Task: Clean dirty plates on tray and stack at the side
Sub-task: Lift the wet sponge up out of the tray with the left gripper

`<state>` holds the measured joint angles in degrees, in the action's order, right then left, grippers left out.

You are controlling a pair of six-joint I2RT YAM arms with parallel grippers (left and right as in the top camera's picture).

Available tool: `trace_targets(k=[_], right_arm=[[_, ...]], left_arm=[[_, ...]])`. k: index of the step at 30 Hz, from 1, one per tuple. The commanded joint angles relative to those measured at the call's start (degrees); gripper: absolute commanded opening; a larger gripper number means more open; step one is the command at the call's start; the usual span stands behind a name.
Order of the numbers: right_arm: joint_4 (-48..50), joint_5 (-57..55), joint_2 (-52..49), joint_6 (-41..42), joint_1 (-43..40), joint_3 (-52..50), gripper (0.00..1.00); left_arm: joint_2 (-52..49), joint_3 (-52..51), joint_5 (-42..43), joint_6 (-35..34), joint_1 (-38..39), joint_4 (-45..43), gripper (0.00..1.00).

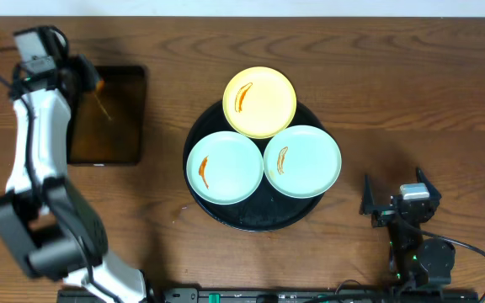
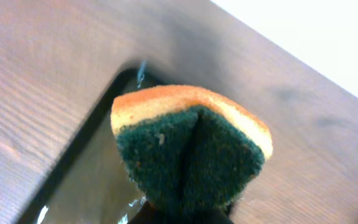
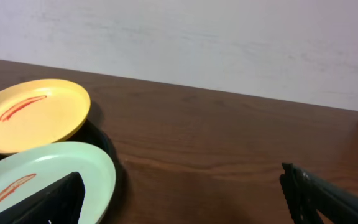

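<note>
We see the large round black tray (image 1: pixel 259 217) near the middle of the wooden surface (image 1: pixel 419 84), and the three plates lie on it close together. The yellow plate (image 1: pixel 260 102) is at the far side and reaches a little over the rim. The left pale blue plate (image 1: pixel 226 167) and the right pale blue plate (image 1: pixel 302 161) sit side by side on the near side, with their edges meeting. Each plate has one orange-brown sauce streak. Whether the yellow plate rests on the other two, we cannot tell. The left arm (image 1: pixel 32 143) reaches to the far left, and the left jaws are clamped on a sponge (image 2: pixel 188 149), which is squeezed into a fold with the green side toward the camera and the orange side behind. It hangs above a corner of the small rectangular black tray (image 1: pixel 112 118). The right jaws stand wide apart and hold nothing, well above the surface to the right of the round tray and clear of the plates.
</note>
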<state>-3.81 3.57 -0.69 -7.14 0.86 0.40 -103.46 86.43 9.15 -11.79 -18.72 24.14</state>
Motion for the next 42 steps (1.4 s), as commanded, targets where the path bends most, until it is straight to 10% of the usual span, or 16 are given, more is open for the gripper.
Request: trace_targets(k=[1,20,34,42], right_arm=[[-0.24,-0.13,0.31,-0.66,-0.46,-0.09,0.99],[-0.24,-0.13,0.31,-0.66,-0.46,-0.09,0.99],[-0.24,-0.13,0.31,-0.66,-0.46,-0.09,0.99],[-0.24,-0.13,0.31,-0.66,-0.46,-0.09,0.99]], left_arm=[[8.7,1.7,5.68,4.39,-0.35,-3.37,0.07],[0.0,-4.83,8.24,15.89,-0.72,-4.13,0.07],[20.35,-4.28,8.24,16.09,-0.94,-15.54,0.07],[13.31,-7.45,8.2,19.02,-0.94,-12.11,0.07]])
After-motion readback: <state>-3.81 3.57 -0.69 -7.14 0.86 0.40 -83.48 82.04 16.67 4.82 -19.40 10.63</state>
